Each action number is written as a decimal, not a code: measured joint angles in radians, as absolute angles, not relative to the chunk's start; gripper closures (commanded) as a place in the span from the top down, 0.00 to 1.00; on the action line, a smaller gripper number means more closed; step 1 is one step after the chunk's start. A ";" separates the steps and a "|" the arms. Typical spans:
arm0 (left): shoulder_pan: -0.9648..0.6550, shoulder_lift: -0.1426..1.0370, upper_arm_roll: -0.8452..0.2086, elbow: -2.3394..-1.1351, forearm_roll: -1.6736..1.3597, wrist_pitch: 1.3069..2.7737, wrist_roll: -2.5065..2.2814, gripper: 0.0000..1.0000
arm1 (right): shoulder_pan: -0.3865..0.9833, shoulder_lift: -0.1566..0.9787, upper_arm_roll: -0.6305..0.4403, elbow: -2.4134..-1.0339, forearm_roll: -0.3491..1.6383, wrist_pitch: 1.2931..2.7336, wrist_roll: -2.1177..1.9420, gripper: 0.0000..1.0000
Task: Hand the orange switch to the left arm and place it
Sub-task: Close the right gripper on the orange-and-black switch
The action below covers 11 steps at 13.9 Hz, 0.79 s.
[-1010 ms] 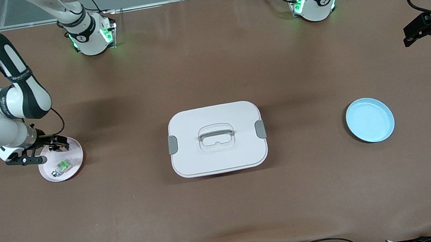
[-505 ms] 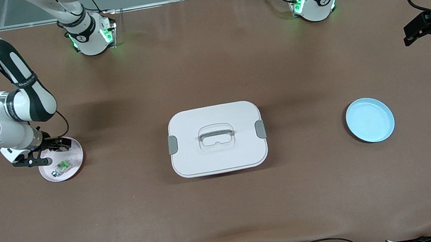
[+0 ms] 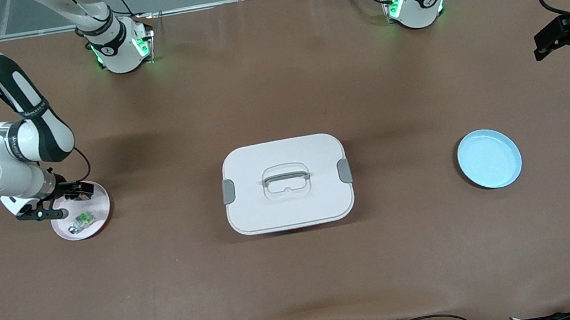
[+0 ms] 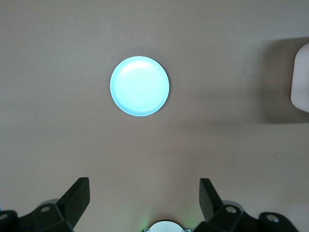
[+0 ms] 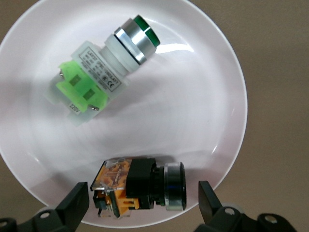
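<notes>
The orange switch (image 5: 140, 186), black with an orange part, lies on its side near the rim of a pale pink plate (image 5: 224, 101). My right gripper (image 5: 142, 200) is open and low over it, one finger on each side, neither touching. In the front view the right gripper (image 3: 61, 202) covers the switch over the pink plate (image 3: 97, 211). The white box (image 3: 286, 183) stands mid-table. My left gripper (image 3: 560, 37) waits open and empty in the air at the left arm's end of the table; its wrist view (image 4: 145, 198) shows only bare table between the fingers.
A pale, green-topped switch (image 5: 104, 72) lies on the same pink plate, also seen in the front view (image 3: 80, 221). An empty light blue plate (image 3: 489, 158) sits toward the left arm's end, also in the left wrist view (image 4: 140, 86). The box's edge (image 4: 301, 77) shows there too.
The right gripper has come down a little over the pink plate, then held still. The left arm has not moved.
</notes>
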State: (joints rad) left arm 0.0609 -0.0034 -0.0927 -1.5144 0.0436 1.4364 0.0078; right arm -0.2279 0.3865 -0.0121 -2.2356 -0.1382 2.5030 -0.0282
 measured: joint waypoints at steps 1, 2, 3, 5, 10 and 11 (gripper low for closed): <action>0.061 -0.003 -0.093 -1.515 0.044 1.436 0.008 1.00 | -0.228 0.387 -0.012 -2.235 -0.139 2.503 -0.028 1.00; 0.061 -0.003 -0.093 -1.515 0.044 1.436 0.008 1.00 | -0.228 0.387 -0.012 -2.235 -0.141 2.503 -0.028 1.00; 0.061 -0.002 -0.093 -1.515 0.044 1.436 0.008 1.00 | -0.228 0.387 -0.012 -2.235 -0.144 2.503 -0.028 1.00; 0.061 -0.001 -0.093 -1.515 0.044 1.436 0.008 1.00 | -0.228 0.389 -0.012 -2.233 -0.153 2.504 -0.029 1.00; 0.060 0.006 -0.094 -1.516 0.044 1.436 0.008 1.00 | -0.228 0.403 -0.011 -2.220 -0.168 2.506 -0.030 0.72; 0.060 0.006 -0.095 -1.517 0.044 1.436 0.008 1.00 | -0.228 0.404 -0.011 -2.220 -0.170 2.506 -0.031 0.64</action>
State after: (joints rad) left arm 0.0598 0.0064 -0.0949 -1.5170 0.0436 1.4356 0.0078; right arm -0.2279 0.4035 -0.0111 -2.2195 -0.1697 2.5062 -0.0312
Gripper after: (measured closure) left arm 0.000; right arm 0.163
